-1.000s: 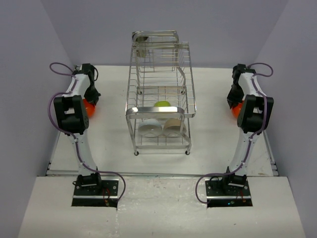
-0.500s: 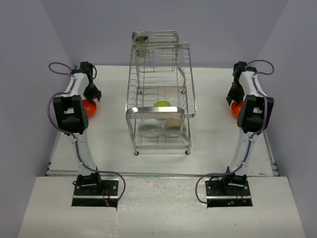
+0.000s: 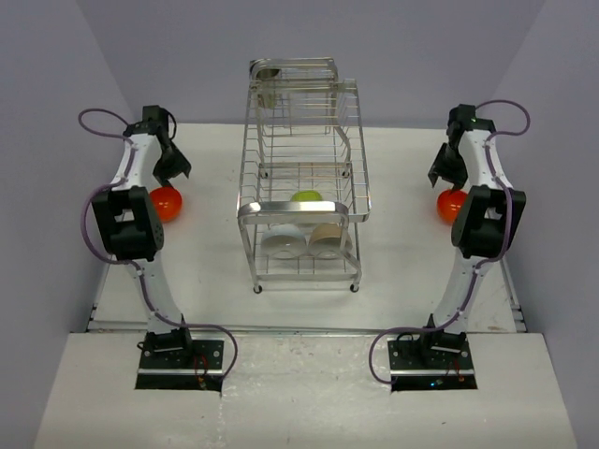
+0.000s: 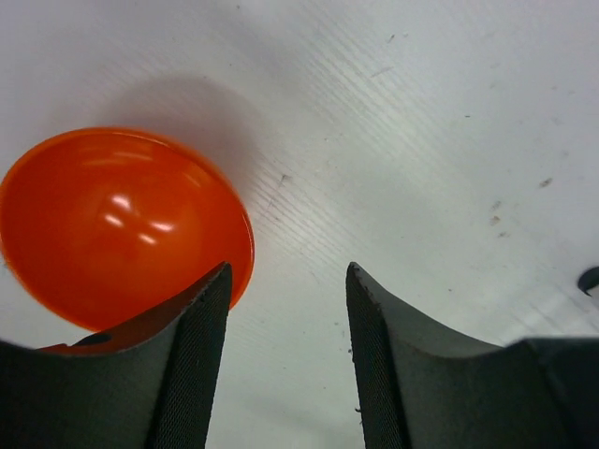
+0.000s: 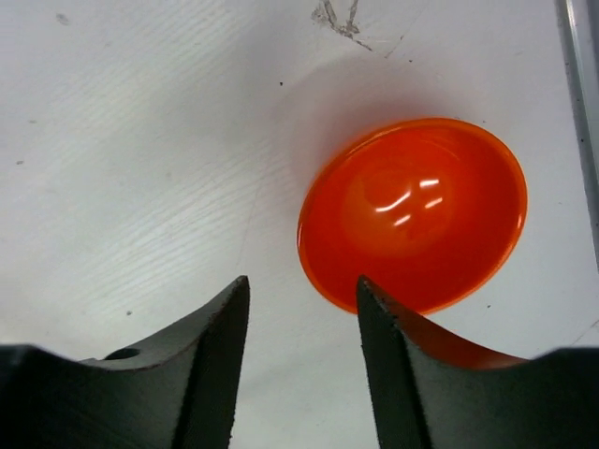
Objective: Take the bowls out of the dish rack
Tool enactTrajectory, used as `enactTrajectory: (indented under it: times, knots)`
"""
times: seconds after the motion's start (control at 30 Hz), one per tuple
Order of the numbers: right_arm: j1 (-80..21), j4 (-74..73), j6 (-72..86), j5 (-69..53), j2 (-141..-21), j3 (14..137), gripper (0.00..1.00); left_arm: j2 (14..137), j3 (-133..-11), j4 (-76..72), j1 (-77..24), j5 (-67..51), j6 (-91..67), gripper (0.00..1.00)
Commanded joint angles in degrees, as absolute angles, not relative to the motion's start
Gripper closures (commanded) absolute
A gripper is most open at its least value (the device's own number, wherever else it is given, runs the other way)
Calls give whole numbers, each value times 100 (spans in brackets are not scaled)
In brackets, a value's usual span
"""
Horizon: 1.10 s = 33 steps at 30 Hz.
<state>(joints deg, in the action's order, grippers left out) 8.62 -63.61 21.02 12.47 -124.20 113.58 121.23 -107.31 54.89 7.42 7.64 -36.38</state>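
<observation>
The chrome wire dish rack [image 3: 301, 178] stands mid-table. A lime-green bowl [image 3: 306, 197] sits on its middle tier, and a white bowl [image 3: 283, 245] and a beige bowl [image 3: 327, 241] rest on the bottom tier. One orange bowl [image 3: 166, 202] [image 4: 122, 224] lies on the table at the left, below my open left gripper [image 3: 174, 171] [image 4: 286, 276], whose jaws hold nothing. The other orange bowl [image 3: 451, 206] [image 5: 414, 213] lies at the right, under my open right gripper [image 3: 440, 175] [image 5: 301, 285], also empty.
A metal cup [image 3: 269, 82] hangs at the rack's top left corner. Grey walls close in the table on both sides and behind. The table's metal edge [image 5: 578, 103] runs just right of the right orange bowl.
Both grippers have opened and risen above the orange bowls. The bowls still lie on the table.
</observation>
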Motion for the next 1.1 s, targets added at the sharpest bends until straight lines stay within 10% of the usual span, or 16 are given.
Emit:
enactTrajectory:
  times: [0.0, 0.43, 0.73, 1.07]
  knots:
    - [818, -6337, 2153, 1055, -11410, 11532, 47, 11339, -10855, 5344, 791, 817, -3744, 46]
    - [167, -5495, 2750, -846, -8933, 9942, 35, 8713, -8773, 4729, 624, -490, -4077, 49]
    - [167, -1461, 6351, -4129, -6338, 5838, 29, 6725, -6286, 2682, 536, -2504, -5694, 48]
    - [106, 608, 9236, -4308, -5442, 3604, 31, 5758, -5309, 2531, 396, -2724, -7372, 50]
